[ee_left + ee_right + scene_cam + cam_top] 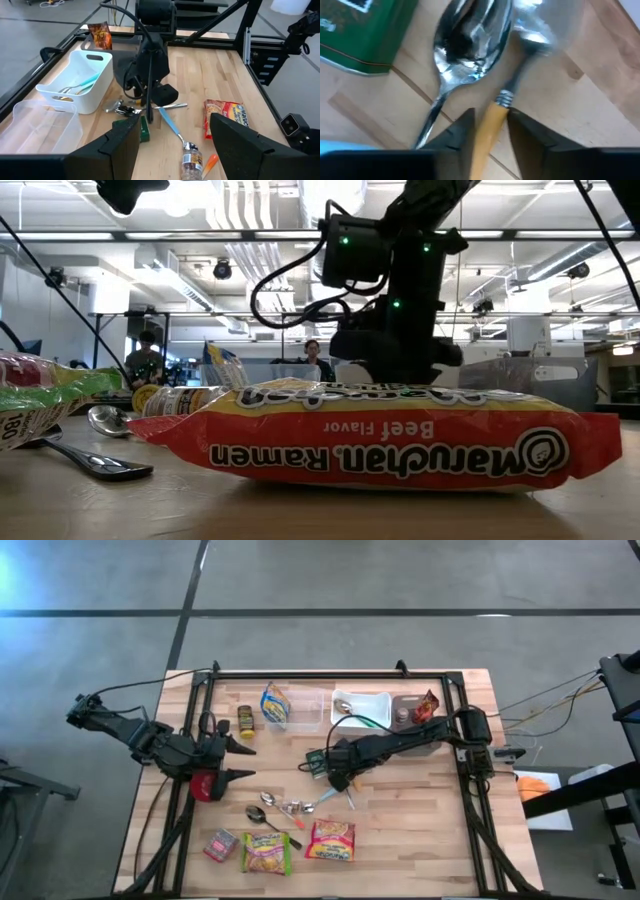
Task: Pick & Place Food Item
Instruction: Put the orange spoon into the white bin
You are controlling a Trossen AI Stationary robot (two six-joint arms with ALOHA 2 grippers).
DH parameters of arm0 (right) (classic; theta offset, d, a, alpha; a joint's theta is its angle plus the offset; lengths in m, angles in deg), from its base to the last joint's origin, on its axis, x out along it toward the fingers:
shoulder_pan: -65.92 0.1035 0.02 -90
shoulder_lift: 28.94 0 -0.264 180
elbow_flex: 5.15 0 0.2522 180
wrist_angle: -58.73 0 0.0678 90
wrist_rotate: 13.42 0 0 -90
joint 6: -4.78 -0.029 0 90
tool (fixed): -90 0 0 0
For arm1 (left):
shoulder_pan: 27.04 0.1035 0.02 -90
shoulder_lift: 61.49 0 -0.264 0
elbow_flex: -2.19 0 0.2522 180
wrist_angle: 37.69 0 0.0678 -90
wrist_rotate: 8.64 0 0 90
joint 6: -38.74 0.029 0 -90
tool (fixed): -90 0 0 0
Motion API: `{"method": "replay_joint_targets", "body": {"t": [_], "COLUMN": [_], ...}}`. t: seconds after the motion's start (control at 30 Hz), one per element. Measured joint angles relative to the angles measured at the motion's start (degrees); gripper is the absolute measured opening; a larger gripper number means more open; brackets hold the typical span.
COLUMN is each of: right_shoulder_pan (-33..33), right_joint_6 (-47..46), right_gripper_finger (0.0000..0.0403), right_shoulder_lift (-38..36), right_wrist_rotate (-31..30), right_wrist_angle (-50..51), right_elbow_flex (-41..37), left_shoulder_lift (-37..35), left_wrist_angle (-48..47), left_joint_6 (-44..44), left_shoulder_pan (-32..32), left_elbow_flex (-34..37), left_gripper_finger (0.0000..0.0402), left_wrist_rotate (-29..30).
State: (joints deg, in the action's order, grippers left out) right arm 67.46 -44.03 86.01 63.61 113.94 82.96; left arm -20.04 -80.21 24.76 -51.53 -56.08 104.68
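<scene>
Right tool (490,135) is pinched on a utensil's yellow handle (487,131), low over the wooden surface (580,105). Just past it lie a shiny spoon (470,45) and a green box (362,37). Left tool (247,762) waits spread wide, far off, holding nothing.

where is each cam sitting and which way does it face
High view: overhead, straight down; both arms, right gripper over the cutlery.
Low view: at table height, facing the red ramen pack; an arm hangs behind it.
Left wrist view: past the left gripper toward the white bin.
Right wrist view: its fingers around a yellow-handled utensil.
Shared: the high view also shows ramen and bin.
</scene>
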Motion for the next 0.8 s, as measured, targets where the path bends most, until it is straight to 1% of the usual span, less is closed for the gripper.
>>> {"method": "replay_joint_targets", "body": {"t": [0.1,0.13,0.3,0.43,0.53,0.63,0.8], "right_shoulder_pan": [0.0,0.0,-0.1,0.2,0.5,1.1,2.1], "right_joint_6": [0.9,1.0,1.0,-0.5,-0.6,-0.6,-0.2], "right_gripper_finger": [0.0041,0.0030,0.0030,0.0030,0.0030,0.0024,0.0020], "right_shoulder_lift": [0.0,0.0,0.0,0.1,-0.1,-1.3,-4.1], "right_wrist_rotate": [-0.1,-0.4,-1.3,-4.0,-4.9,-6.0,-6.0], "right_wrist_angle": [-0.6,-0.5,-0.5,0.5,2.1,3.2,4.2], "right_elbow_flex": [0.0,-0.1,-0.2,-0.2,0.1,0.2,0.2], "left_shoulder_lift": [0.0,0.0,0.0,0.0,0.0,0.0,0.0], "left_wrist_angle": [0.0,0.0,0.0,0.0,0.1,0.1,0.2], "left_joint_6": [0.0,0.0,-0.1,-0.1,0.1,0.1,0.1], "left_shoulder_pan": [0.0,0.0,0.0,0.0,0.0,0.0,0.0], "left_elbow_flex": [0.0,0.0,0.0,0.0,0.0,0.0,0.0], "left_gripper_finger": [0.0243,0.0243,0.0243,0.0243,0.0243,0.0243,0.0243], "left_wrist_rotate": [0.0,0.0,0.0,0.0,0.0,0.0,0.0]}}
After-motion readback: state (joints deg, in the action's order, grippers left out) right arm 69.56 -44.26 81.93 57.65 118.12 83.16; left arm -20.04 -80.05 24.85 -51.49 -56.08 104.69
